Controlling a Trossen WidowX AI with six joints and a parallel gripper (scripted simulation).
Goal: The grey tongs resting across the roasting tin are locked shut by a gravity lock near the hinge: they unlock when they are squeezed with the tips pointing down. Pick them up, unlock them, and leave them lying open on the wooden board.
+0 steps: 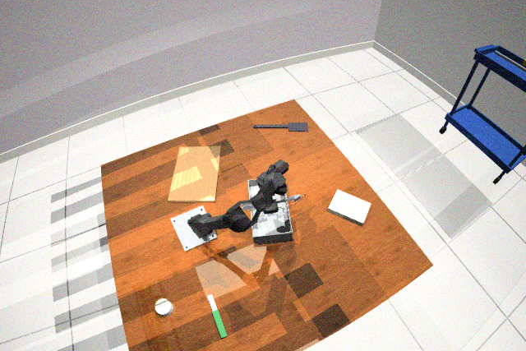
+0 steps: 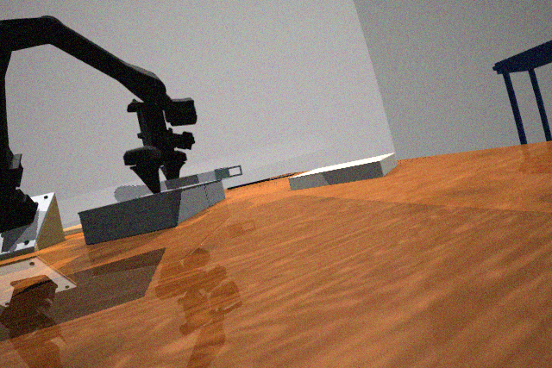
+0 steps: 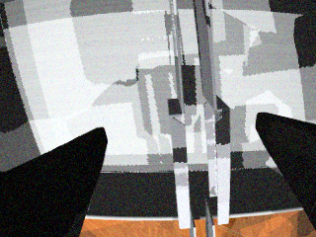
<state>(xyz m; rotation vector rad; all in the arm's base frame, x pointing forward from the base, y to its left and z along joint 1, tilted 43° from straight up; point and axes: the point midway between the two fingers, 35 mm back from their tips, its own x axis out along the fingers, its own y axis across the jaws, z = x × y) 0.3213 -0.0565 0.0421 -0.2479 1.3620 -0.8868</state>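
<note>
A: Where are the grey tongs [image 3: 197, 125]?

B: Lying across the roasting tin [image 2: 147, 212], shut.

A: Is the gripper [image 2: 158, 174] holding them?

B: No. Its fingers are spread wide, one on each side of the tongs, holding nothing.

A: So what's left?

B: Nearly all of it, I think: grab, squeeze tips down, put them open on the wooden board [image 1: 196, 173], let go
</note>
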